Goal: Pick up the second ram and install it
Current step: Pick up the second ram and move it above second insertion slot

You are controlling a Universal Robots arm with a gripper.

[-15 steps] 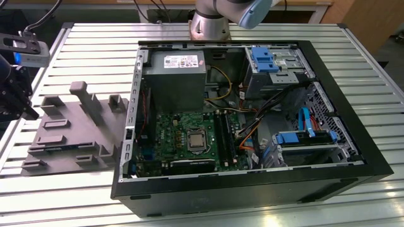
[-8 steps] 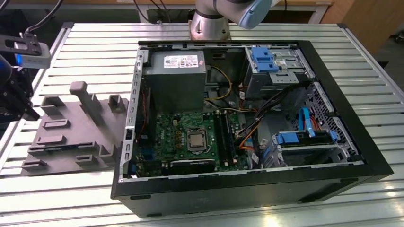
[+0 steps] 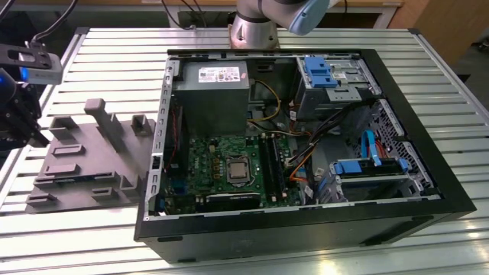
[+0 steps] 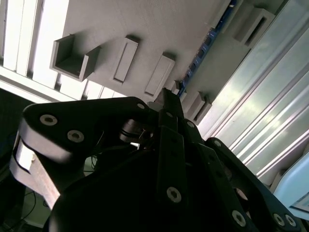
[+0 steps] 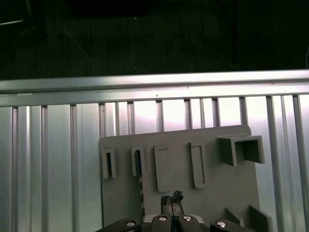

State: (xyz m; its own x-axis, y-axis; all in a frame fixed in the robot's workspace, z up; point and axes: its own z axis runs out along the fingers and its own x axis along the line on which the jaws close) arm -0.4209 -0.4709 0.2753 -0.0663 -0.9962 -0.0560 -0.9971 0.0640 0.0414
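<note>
The black metal gripper [image 5: 172,199] is shut on nothing over the grey plastic block [image 3: 77,154] at the exterior view's left. The thin dark ram stick [image 5: 141,191] is set there.

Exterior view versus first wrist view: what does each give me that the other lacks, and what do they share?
Exterior view: the open computer case with its green board, on the exterior view's right of the grey block. First wrist view: what looks like the second ram, a thin dark stick standing on edge in that block beside the gripper. Shared: the grey block and the slatted table.
</note>
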